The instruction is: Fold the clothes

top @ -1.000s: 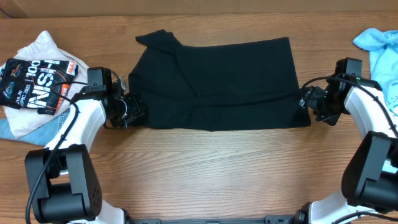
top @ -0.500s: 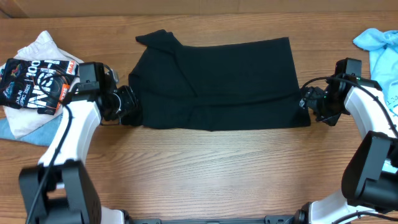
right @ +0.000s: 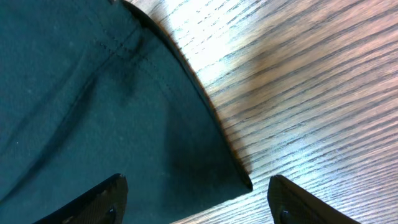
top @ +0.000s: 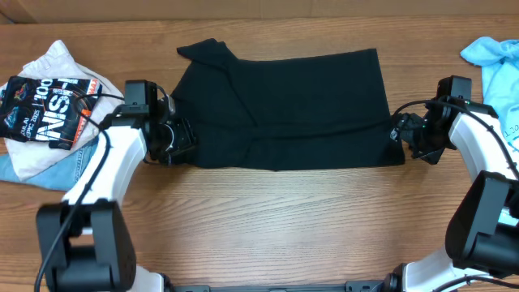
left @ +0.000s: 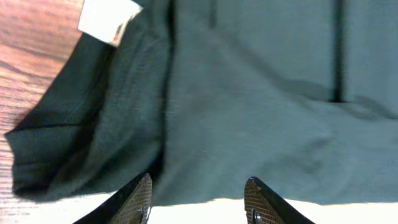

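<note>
After a short retreat the left tool (left: 198, 191), spread, has come back to the left edge of the black shirt (top: 284, 105) lying flat on the counter (top: 268, 219), while the right tool (right: 198, 194) stays spread at its opposite corner, so a paired grasp for folding looks near, perhaps not yet touching.

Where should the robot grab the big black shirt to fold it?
Probably at its two ends, coming in from the sides. The black shirt lies spread flat, so only edges give a lip. The right gripper, open, can pinch the pointed front corner on the table; the left gripper, open, the layered left edge.
</note>
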